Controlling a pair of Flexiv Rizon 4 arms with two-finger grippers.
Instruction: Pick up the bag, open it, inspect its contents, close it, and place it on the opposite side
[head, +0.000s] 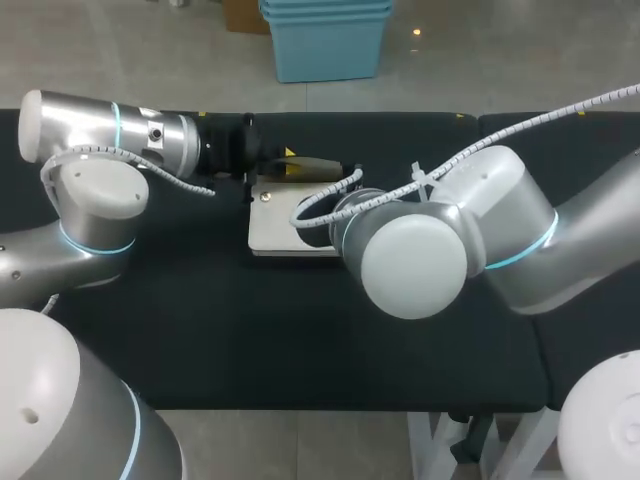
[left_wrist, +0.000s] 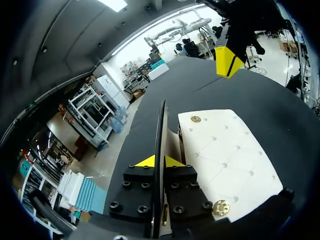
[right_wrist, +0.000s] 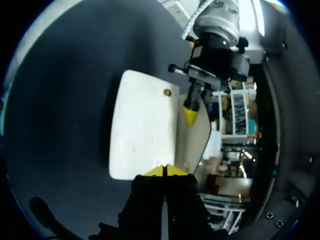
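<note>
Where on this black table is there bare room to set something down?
The broad stretch of table between the white bag and the near edge is bare. So is the far right corner, beyond the right arm. It is crowded around the bag, gripped at its upright flap by the jaws of the left arm, with the right arm close by.

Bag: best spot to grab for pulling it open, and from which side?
Likely the white panel's edge between its two snaps, coming in from the end opposite the left gripper. The bag lies flat, so broad faces give no pinch; that thin rim does, beside the upright flap that gripper holds.
</note>
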